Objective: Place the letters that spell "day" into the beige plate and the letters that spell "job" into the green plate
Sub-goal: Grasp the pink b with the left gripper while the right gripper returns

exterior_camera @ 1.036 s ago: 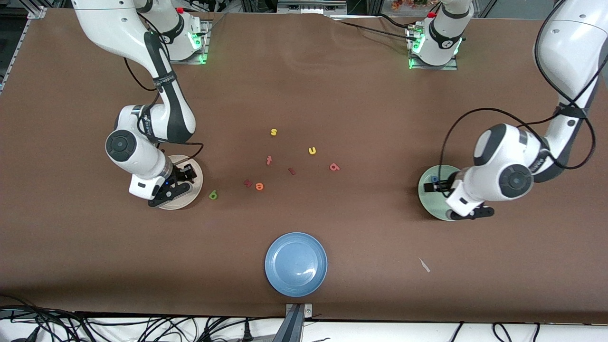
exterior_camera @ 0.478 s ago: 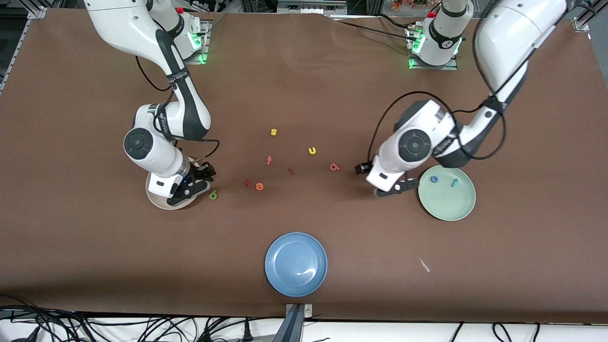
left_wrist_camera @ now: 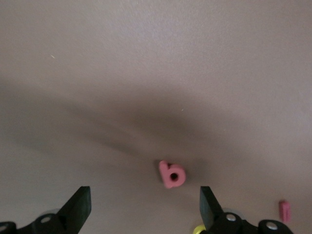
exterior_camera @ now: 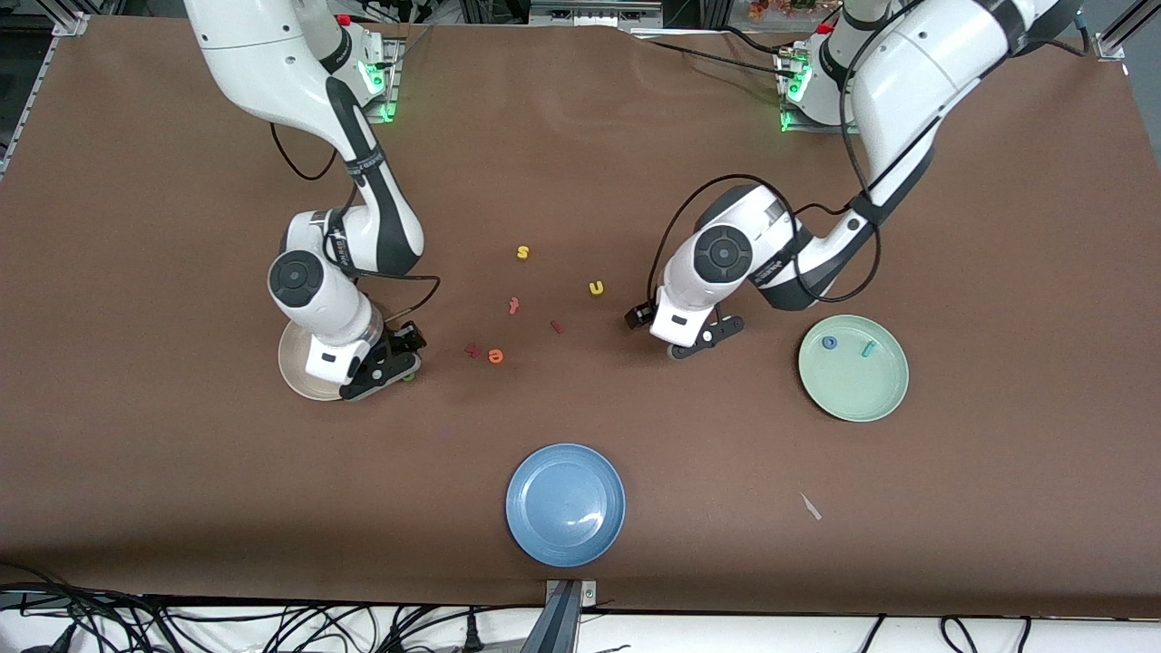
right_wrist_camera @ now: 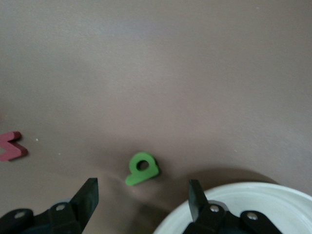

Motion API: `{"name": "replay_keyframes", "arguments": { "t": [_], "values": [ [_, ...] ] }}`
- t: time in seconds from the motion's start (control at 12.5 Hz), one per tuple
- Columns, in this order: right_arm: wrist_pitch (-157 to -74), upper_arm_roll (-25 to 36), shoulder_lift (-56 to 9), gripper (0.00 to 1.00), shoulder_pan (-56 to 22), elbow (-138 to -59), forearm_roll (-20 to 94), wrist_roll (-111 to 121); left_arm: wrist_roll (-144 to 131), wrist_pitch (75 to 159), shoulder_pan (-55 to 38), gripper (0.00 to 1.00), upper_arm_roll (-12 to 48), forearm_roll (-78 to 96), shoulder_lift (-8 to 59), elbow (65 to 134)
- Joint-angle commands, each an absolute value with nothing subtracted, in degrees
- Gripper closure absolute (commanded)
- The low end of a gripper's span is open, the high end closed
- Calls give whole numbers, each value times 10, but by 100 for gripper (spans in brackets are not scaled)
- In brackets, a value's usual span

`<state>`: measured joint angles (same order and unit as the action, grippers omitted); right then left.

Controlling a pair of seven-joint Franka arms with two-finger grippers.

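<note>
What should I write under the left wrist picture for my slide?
Open left gripper hovers over the salmon-red "b" on the brown table.

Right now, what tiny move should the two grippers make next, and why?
Probably straight down. The open left gripper hovers over the salmon "b", and the open right gripper over the green letter beside the beige plate; each letter lies between the jaws, not yet gripped.
</note>
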<state>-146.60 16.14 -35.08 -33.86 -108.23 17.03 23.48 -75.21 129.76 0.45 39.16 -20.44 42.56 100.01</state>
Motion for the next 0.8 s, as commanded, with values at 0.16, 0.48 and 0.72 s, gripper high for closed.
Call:
{"name": "replay_keyframes", "arguments": {
  "t": [0.16,0.48,0.72],
  "values": [
    [-1478,163,-366,17,-345,-1066,178,244,-804,1352,-64,2,324,-224,451,990],
    [-1496,162,-375,18,-344,-1066,178,300,-810,1353,-69,21,324,-224,462,984],
    [-1513,147,-381,18,-338,-1066,179,332,-810,1358,-72,26,325,-222,465,983]
  ]
}}
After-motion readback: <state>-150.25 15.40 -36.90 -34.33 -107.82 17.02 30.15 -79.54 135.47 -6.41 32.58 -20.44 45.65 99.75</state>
